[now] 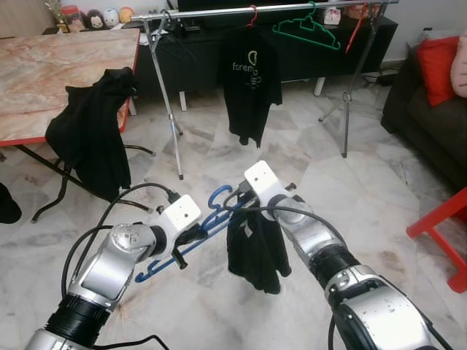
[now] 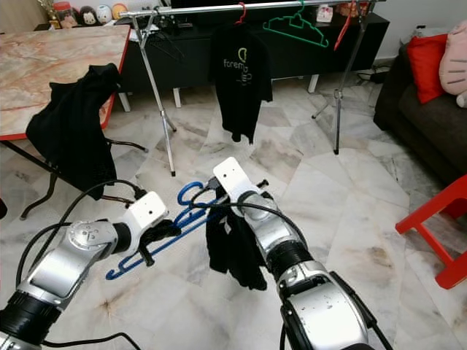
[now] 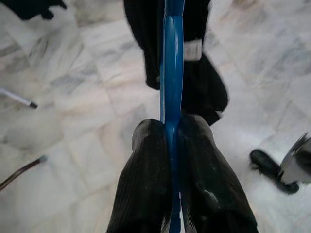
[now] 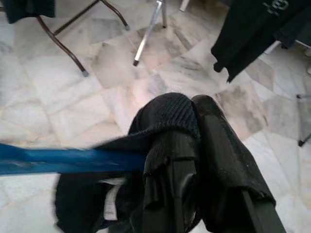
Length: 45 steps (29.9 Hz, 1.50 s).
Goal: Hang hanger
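A metal clothes rack [image 1: 277,10] stands across the marble floor [image 1: 379,182], well apart from the robot, with a black T-shirt [image 1: 251,80] and a green hanger [image 1: 306,28] on its bar. In front of the robot, above the floor, is the blue hanger [image 1: 191,237]. The left gripper [image 3: 172,141] has its fingers pressed on the hanger's bar, one on each side. A black garment [image 1: 255,251] hangs from the hanger's other end, and there the right gripper [image 4: 187,141] pinches the cloth between its fingers.
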Motion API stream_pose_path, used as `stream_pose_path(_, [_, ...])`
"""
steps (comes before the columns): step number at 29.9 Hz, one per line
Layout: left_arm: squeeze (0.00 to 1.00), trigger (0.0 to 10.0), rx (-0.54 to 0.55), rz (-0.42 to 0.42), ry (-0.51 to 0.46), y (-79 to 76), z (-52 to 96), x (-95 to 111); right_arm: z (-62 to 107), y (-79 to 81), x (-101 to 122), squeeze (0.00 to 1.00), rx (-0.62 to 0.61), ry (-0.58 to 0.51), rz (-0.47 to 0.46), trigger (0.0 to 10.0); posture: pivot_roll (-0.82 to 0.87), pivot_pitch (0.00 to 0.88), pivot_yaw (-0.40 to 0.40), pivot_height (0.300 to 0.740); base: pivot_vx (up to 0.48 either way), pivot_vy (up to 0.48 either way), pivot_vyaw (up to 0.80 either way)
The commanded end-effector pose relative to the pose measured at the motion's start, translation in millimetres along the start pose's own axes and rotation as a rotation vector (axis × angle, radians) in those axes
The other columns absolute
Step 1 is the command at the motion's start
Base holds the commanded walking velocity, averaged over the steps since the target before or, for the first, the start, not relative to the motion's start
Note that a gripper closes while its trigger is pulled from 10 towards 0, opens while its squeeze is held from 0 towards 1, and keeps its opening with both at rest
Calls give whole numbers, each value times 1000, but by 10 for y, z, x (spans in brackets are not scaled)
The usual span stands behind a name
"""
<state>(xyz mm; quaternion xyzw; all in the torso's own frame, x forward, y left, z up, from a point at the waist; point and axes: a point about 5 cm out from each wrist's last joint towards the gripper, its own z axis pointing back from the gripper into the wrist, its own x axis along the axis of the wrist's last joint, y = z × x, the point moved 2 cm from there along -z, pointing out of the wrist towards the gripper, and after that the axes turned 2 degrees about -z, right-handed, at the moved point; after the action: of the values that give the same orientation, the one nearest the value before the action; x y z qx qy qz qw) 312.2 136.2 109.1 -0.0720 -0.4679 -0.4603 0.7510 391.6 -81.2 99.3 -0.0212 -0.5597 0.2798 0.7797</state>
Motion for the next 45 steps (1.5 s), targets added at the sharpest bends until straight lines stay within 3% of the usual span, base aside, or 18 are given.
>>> stream_pose_path(1, [0,10000,31,-9,41,50,19,-63,6,-57,102,0,-27,-33,4,10000,-24,30,-32,740,0,0,0])
stream_pose_path(12, [0,10000,158,12,64,220,23,-73,18,-141,52,0,-96,0,-10,10000,-20,30,-32,740,0,0,0])
stream_pose_path(18, [0,10000,183,19,34,260,10,-13,14,-42,64,0,-50,-4,-9,10000,-22,30,-33,740,0,0,0])
stream_pose_path(21, [0,10000,149,42,-15,215,-8,54,8,77,91,0,13,-14,1,10000,-22,30,-33,740,0,0,0])
stream_pose_path(25, [0,10000,21,63,-107,38,-19,181,6,230,135,0,75,-34,19,10000,-22,31,-33,740,0,0,0])
stream_pose_path(30, [0,10000,-40,77,-131,-49,-32,206,10,305,173,0,105,-49,30,10000,-22,31,-33,740,0,0,0])
stream_pose_path(35, [0,10000,-51,80,-127,-78,-53,202,22,348,213,0,138,-67,42,10000,-22,31,-33,740,0,0,0])
stream_pose_path(42, [0,10000,14,34,-16,-72,-170,104,44,337,309,0,115,-80,30,10000,-25,30,-33,740,0,0,0])
stream_pose_path(45, [0,10000,-6,47,-25,-110,-184,114,54,354,317,0,137,-87,47,10000,-25,30,-33,740,0,0,0])
